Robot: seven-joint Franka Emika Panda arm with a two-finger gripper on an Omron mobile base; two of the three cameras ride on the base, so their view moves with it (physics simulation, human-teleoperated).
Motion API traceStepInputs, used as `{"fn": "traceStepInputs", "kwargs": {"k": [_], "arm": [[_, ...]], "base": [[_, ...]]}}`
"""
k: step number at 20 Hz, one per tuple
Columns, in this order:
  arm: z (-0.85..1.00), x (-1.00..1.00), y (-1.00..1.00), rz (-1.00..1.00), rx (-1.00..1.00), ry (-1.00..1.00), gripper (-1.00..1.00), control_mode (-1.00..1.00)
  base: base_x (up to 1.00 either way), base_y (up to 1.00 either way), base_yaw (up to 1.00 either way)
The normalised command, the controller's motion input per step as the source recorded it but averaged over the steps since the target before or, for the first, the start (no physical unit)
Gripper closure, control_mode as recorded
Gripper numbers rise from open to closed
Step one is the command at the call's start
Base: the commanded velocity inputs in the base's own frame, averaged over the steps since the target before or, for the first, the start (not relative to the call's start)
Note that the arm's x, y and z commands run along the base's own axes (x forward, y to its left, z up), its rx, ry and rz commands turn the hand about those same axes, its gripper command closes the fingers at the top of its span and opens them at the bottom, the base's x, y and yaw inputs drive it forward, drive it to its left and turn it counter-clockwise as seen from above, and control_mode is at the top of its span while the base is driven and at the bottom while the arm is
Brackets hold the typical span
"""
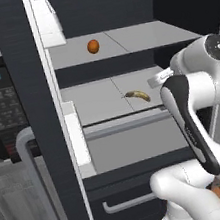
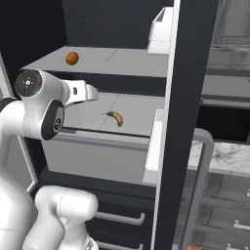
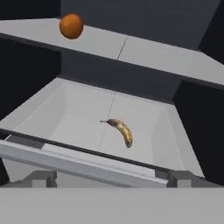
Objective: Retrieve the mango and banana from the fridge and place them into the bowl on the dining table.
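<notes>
The banana [image 3: 121, 131] was seen lying on a flat grey shelf; the mango [image 3: 71, 26] sat on the shelf above. The tool was held spread, nothing pinched; the shelf's front rail [image 3: 83, 159] lay between it and the banana.

The fridge [image 1: 32, 120] stands open, its doors swung aside, so the front of both shelves is free; the banana [image 3: 121, 131] lies alone on the flat lower shelf with bare space all round. A low front rail [image 3: 78, 162] crosses before that shelf; the mango [image 3: 71, 26] sits alone on the shelf above, which roofs the lower one.
</notes>
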Motion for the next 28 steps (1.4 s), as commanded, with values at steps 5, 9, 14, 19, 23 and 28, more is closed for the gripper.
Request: {"fn": "traceStepInputs", "kwargs": {"k": [5, 9, 14, 19, 23, 28], "arm": [[0.00, 0.20, 0.01, 0.00, 0.00, 0.01, -1.00, -1.00], [0.00, 0.59, 0.07, 0.02, 0.00, 0.01, -1.00, -1.00], [0.08, 0.09, 0.20, 0.00, 0.00, 0.00, -1.00, -1.00], [0.13, 0.00, 0.38, 0.00, 0.00, 0.00, -1.00, -1.00], [0.16, 0.00, 0.37, 0.00, 0.00, 0.00, -1.00, -1.00], [0.20, 0.00, 0.23, 0.00, 0.03, 0.00, -1.00, -1.00]], "base": [[0.80, 0.00, 0.00], [0.00, 0.00, 0.00], [0.00, 0.00, 0.00], [0.00, 0.00, 0.00], [0.00, 0.00, 0.00], [0.00, 0.00, 0.00]]}}
